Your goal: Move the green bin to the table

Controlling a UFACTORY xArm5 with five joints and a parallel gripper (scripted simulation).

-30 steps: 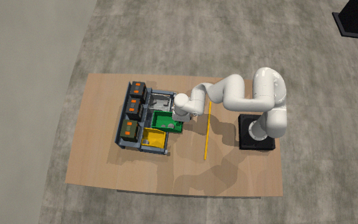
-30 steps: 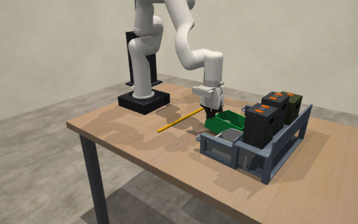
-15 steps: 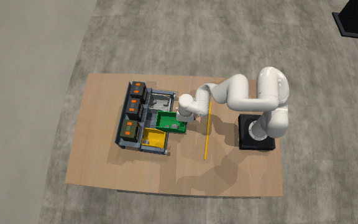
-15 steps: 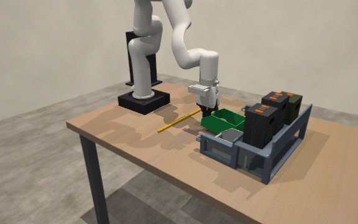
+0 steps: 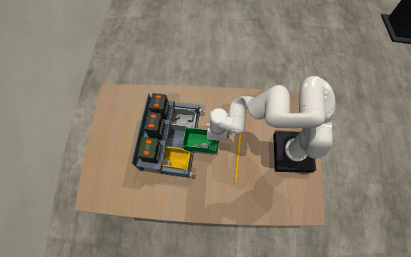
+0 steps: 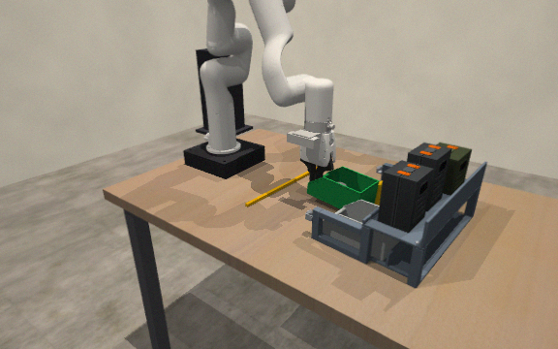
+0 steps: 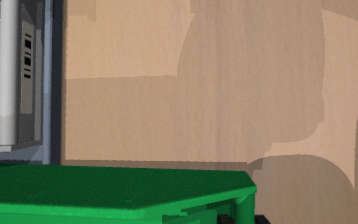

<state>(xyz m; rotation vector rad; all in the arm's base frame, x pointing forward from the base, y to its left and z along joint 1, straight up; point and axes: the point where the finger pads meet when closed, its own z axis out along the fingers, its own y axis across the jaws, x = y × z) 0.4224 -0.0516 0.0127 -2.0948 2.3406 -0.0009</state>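
Note:
The green open bin (image 5: 193,135) (image 6: 352,192) (image 7: 105,192) is out in front of the grey-blue shelf (image 5: 137,158) (image 6: 426,237) (image 7: 55,110), upright, with small grey parts inside. My gripper (image 5: 217,138) (image 6: 319,171) is shut on the bin's wall on the side away from the shelf. I cannot tell whether the bin touches the wooden table (image 5: 120,178) (image 6: 211,218) (image 7: 205,100). In the wrist view only the bin's rim shows at the bottom.
A yellow bin (image 5: 177,158) and a grey bin (image 5: 184,116) (image 6: 358,210) stand in the shelf's front row. Three dark boxes (image 5: 153,123) (image 6: 405,194) fill the back row. A yellow rod (image 5: 237,158) (image 6: 276,189) lies between the shelf and the robot base (image 5: 295,157) (image 6: 223,157).

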